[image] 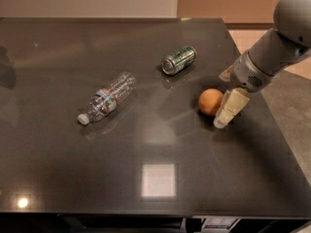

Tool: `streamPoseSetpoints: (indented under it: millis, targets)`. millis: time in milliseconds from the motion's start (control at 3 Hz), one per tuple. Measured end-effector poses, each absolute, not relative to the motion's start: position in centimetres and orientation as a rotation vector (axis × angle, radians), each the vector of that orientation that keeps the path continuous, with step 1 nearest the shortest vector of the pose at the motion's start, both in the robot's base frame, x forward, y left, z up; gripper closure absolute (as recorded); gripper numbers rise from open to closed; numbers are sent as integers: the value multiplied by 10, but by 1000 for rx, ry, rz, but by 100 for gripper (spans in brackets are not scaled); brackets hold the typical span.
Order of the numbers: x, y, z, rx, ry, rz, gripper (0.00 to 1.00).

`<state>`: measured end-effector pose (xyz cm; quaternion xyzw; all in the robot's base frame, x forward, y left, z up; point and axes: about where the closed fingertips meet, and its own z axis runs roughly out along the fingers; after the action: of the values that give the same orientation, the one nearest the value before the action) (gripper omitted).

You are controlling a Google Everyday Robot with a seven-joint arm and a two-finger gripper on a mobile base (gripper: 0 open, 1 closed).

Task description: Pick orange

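The task is in an early stage: the orange point(210, 101) lies on the dark bench point(146, 188), right of the middle, and is not yet lifted. The gripper point(227, 111) hangs low just beside it on the right, very near or touching. The gripper is wide open. Grasping and lifting are left to do. The green can point(179, 60) and the plastic bottle point(107, 98) lie apart. The arm is cut off at the right edge.
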<state>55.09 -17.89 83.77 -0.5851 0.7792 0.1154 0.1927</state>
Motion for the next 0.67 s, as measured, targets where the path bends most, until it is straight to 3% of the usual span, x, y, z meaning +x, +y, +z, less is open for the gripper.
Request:
streamPoseSetpoints:
  millis: [333,667]
  targets:
    - [552,-170,839,-1650,2164,355,17]
    - [551,-165,839,-1658,2156,381,41]
